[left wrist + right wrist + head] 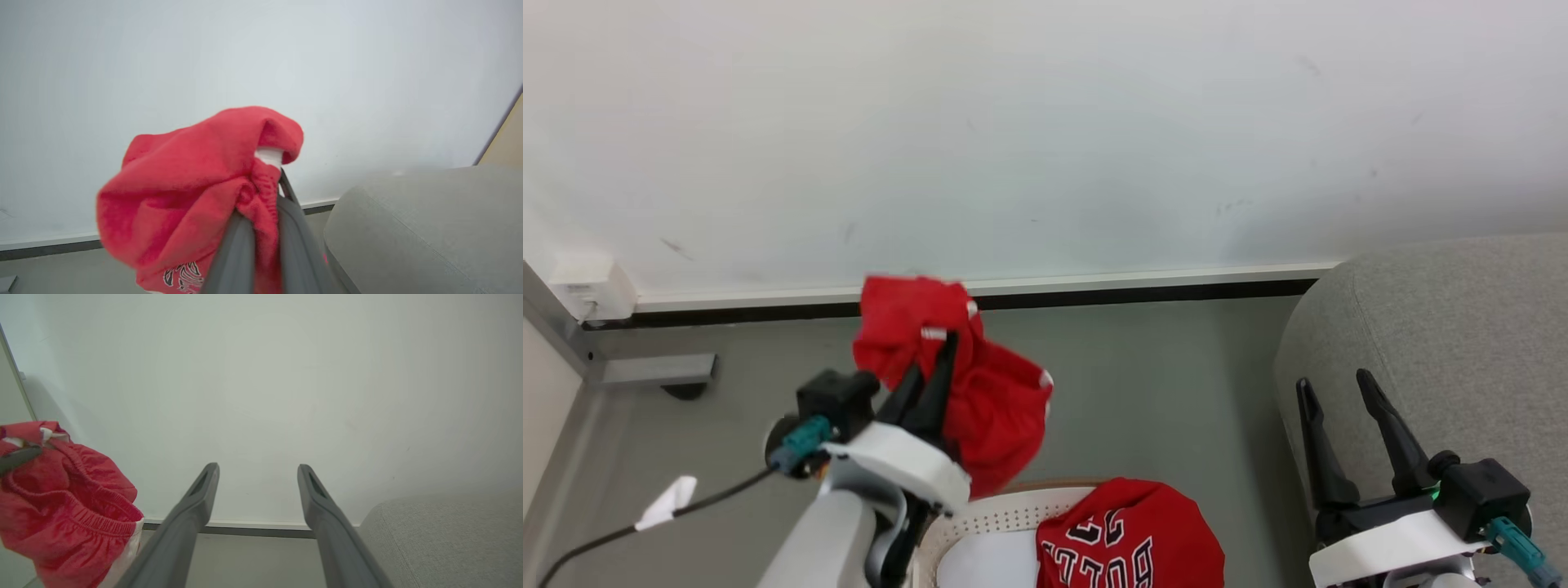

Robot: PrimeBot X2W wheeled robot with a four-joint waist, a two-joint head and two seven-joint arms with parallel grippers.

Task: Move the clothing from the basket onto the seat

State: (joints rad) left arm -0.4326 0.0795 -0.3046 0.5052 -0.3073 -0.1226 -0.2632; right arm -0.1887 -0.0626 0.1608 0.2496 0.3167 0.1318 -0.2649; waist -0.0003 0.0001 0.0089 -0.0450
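Red shorts (1001, 408) clamped in left tool (931, 359), hanging over basket (996, 516), right tool (1334, 380) spread empty beside seat (1437, 327)

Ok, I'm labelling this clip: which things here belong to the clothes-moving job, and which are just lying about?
Job: red shorts pinched in the left claw; jersey draped over the basket; grey sofa; open right claw.
Lying about: white wall box; grey bar at the wall's foot.

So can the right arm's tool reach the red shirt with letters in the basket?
Probably yes. The right tool is open and empty, and the jersey lies on top of the basket with nothing between them.
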